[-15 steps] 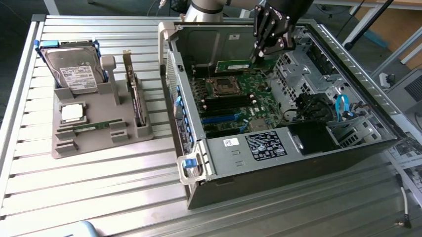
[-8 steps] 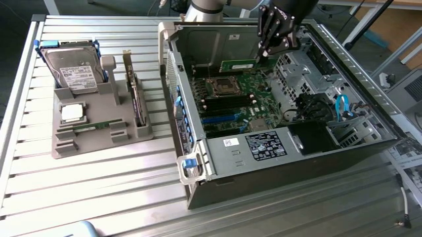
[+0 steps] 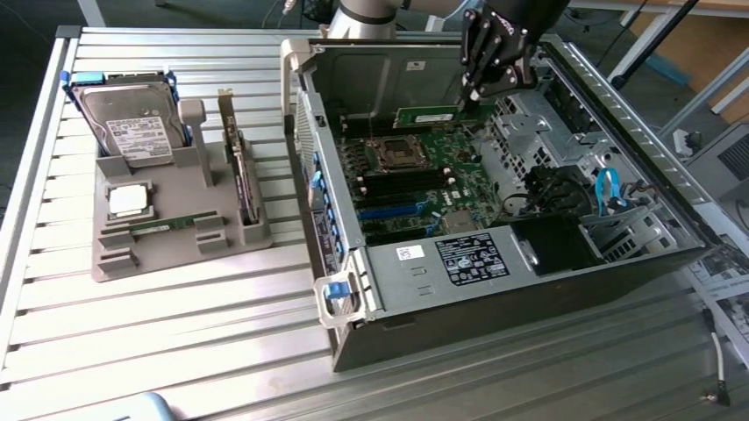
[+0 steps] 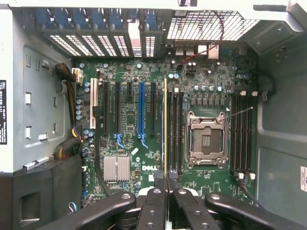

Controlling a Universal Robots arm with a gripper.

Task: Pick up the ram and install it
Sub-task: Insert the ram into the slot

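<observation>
The ram, a thin narrow green circuit-board stick, was off the tray and gripped in the black multi-link claw, whose fingers were closed tight on one end of it. It hung inside the open grey metal computer case, above the green motherboard. In the wrist view the ram appeared edge-on as a thin line running away from the claw. It lay along the long black memory slots, just beside the square silver processor socket. Whether it sat exactly over one slot could not be told.

Progress: pick-up looked done and the carry into the case looked done. The stick did not look seated, since it appeared clear of the board in the exterior view, so the install part was left.

Outward from there, on the exterior view's left, the grey plastic parts tray stood on the slatted metal surface. It held the silver hard drive in a blue frame, the square silver processor chip and the tall dark expansion card, all well apart from the claw.
</observation>
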